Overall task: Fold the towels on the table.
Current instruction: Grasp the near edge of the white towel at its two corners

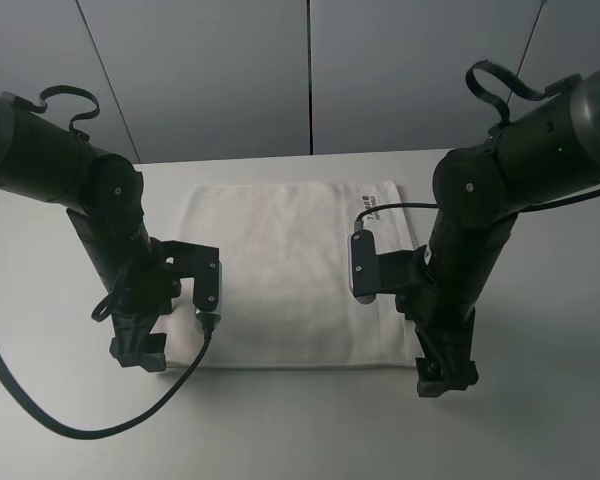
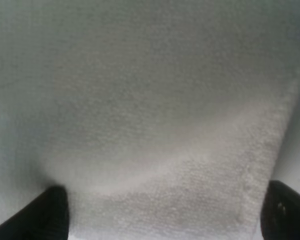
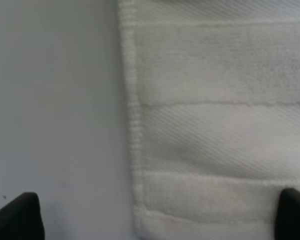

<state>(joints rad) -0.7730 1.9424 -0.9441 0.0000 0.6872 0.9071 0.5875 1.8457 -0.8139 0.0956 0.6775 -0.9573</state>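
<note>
The white towel (image 1: 290, 275) lies spread flat on the table (image 1: 540, 420), with its dark-printed label (image 1: 375, 207) at the far right corner. My left gripper (image 1: 140, 352) hangs low over the towel's near left corner. In the left wrist view it (image 2: 165, 220) is open, its two black fingertips (image 2: 45, 215) straddling the terry cloth (image 2: 155, 115). My right gripper (image 1: 445, 378) is down at the near right corner. It (image 3: 155, 220) is open too, spanning the towel's banded edge (image 3: 215, 125) and bare table (image 3: 55, 100).
A grey panelled wall (image 1: 310, 70) rises behind the table's far edge. A black cable (image 1: 80, 425) from the left arm loops down over the near left of the tabletop. White tabletop runs on all sides of the towel.
</note>
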